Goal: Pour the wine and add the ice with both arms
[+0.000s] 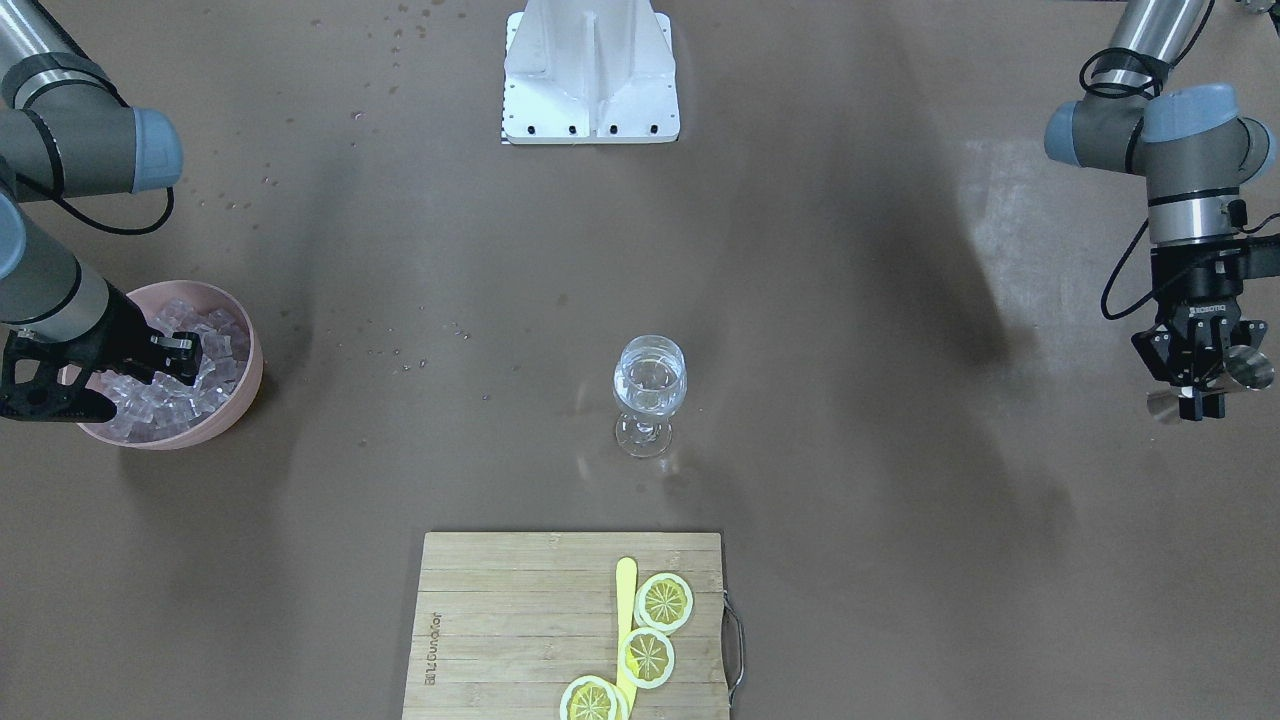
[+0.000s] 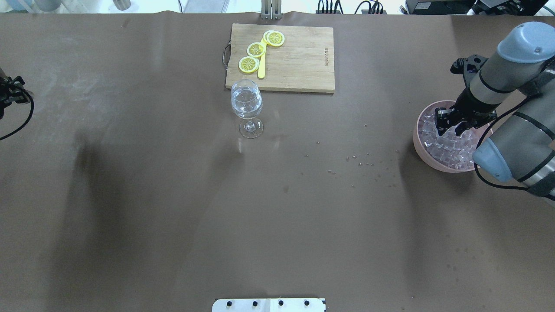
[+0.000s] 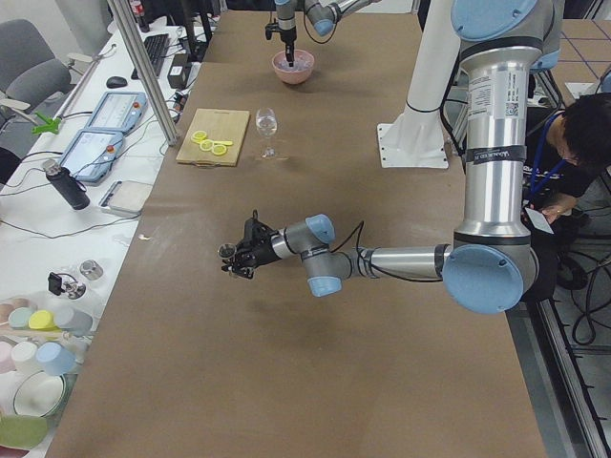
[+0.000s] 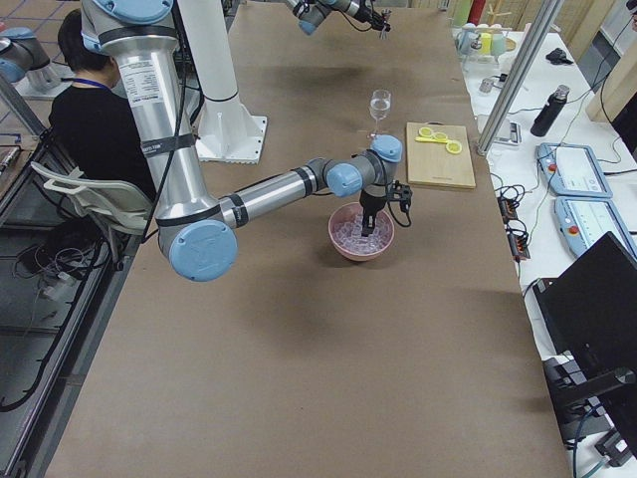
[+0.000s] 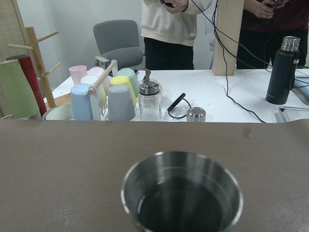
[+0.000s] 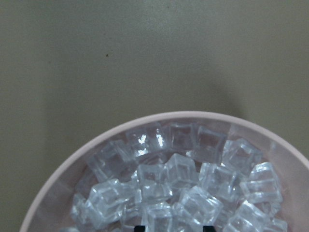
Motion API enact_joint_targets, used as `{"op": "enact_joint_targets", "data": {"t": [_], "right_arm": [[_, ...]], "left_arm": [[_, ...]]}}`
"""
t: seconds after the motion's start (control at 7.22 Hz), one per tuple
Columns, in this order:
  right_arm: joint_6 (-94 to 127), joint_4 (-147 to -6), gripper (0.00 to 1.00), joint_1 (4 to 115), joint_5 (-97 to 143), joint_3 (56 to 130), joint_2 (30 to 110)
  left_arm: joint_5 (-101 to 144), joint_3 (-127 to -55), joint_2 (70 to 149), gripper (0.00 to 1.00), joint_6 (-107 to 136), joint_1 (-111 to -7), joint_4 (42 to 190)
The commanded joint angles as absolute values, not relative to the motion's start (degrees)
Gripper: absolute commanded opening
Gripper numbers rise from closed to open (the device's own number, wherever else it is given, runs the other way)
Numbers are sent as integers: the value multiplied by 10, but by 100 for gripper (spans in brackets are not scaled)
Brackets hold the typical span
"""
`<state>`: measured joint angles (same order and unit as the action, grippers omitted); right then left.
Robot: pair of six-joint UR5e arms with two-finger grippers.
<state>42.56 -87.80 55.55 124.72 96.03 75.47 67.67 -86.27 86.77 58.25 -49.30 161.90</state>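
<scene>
A pink bowl (image 1: 245, 385) full of clear ice cubes (image 1: 215, 345) stands at the table's end on my right. My right gripper (image 1: 183, 357) reaches down into the ice (image 6: 178, 179). In the right wrist view its two fingertips (image 6: 140, 226) stand apart at the bottom edge with cubes between them. The bowl also shows in the overhead view (image 2: 418, 138), with the gripper (image 2: 446, 122) in it. A wine glass (image 1: 650, 385) holding clear liquid stands mid-table. My left gripper (image 1: 1198, 385) is shut on a steel cup (image 5: 182, 193), held above the table far from the glass.
A wooden cutting board (image 1: 520, 620) with three lemon slices (image 1: 664, 601) and a yellow knife (image 1: 625, 600) lies beyond the glass. The white base block (image 1: 590, 75) stands at the robot's side. Droplets (image 2: 357, 160) speckle the table between glass and bowl.
</scene>
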Motion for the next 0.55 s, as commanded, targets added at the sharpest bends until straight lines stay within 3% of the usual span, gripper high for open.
{"op": "enact_joint_targets", "data": {"t": [0.0,0.42], "right_arm": [[431,-878,50,555,1247,951,746],[443,-878,50,556,1249,952,747]], "left_arm": [[658,-907,868,26,584,-493,1563],[656,-941,926,26,588,-486,1485]]}}
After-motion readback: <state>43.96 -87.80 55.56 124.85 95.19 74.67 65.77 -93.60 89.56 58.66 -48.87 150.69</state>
